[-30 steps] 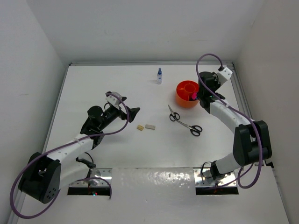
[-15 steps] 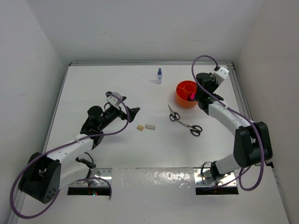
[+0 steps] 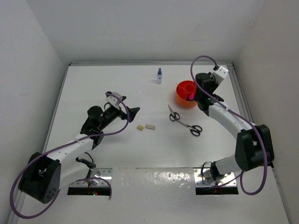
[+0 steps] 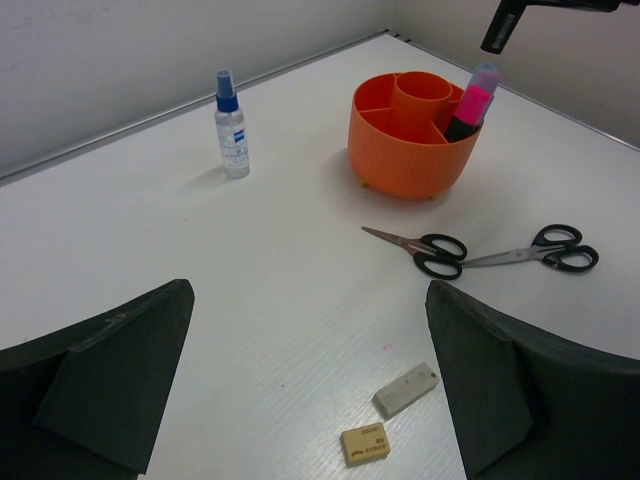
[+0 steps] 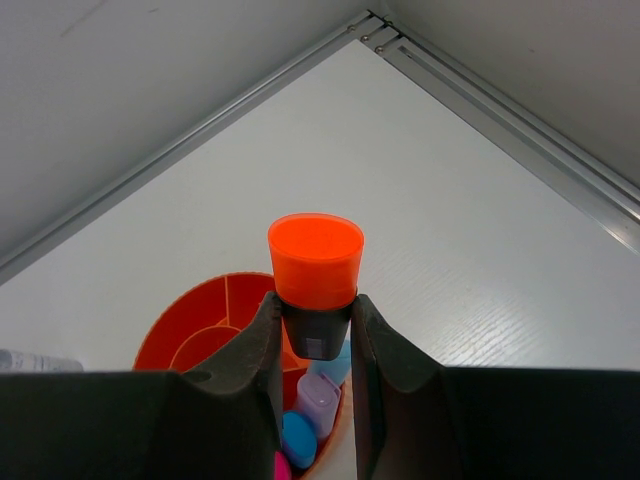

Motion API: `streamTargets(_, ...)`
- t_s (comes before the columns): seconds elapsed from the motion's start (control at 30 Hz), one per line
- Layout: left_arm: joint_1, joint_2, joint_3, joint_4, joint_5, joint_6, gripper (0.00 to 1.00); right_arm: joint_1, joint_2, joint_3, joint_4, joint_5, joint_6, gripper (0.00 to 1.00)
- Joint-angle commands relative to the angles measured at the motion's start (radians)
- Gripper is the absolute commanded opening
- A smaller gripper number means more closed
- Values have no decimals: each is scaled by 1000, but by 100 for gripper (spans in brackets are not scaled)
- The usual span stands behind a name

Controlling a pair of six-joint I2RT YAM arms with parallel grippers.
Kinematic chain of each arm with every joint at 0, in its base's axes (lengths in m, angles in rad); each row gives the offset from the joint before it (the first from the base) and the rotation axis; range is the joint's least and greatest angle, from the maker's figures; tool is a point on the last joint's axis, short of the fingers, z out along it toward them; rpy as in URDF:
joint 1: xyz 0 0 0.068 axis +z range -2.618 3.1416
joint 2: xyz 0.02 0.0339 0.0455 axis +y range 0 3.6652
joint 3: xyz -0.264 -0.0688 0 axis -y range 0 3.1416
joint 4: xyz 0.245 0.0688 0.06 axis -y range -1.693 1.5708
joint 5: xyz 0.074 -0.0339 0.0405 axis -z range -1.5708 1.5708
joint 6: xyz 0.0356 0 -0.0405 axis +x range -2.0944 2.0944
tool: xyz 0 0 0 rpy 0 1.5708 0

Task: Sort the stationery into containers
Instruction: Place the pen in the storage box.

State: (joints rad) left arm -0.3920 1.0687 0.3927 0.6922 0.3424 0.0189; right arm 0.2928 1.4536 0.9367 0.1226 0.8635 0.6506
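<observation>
My right gripper (image 5: 314, 322) is shut on a black marker with an orange cap (image 5: 316, 262), held upright over the round orange tub (image 5: 205, 325). Lilac, blue and pink markers (image 5: 315, 400) stand in the tub below it. The tub (image 3: 186, 94) sits at the back right of the top view. My left gripper (image 4: 310, 385) is open and empty, above a beige eraser (image 4: 365, 443) and a grey eraser (image 4: 406, 389). Two black-handled scissors (image 4: 475, 252) lie between the erasers and the tub (image 4: 410, 135). A blue-capped bottle (image 4: 231, 127) stands at the back.
White walls close the table at the back and both sides. A metal rail (image 5: 500, 100) runs along the table's far right edge near the tub. The arm bases sit on metal plates (image 3: 154, 179) at the near edge.
My right gripper has shifted a little to the left over the tub with the orange-capped marker. The left arm has not moved.
</observation>
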Motion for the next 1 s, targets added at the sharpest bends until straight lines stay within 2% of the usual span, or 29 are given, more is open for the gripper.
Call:
streamTargets(0.0,8,-16,0,44,4,6,100,9,-33,-3,8,22,0,0)
streamTargets(0.37,8,-30,-3,35,6,10,100,0,5,22,-40,-53,40,0)
streamTargets(0.73,7,-38,-14,43,-2,10,100,-9,45,34,-47,-21,92,0)
streamTargets(0.97,8,-39,-18,47,-8,13,100,-9,76,16,-86,6,199,0)
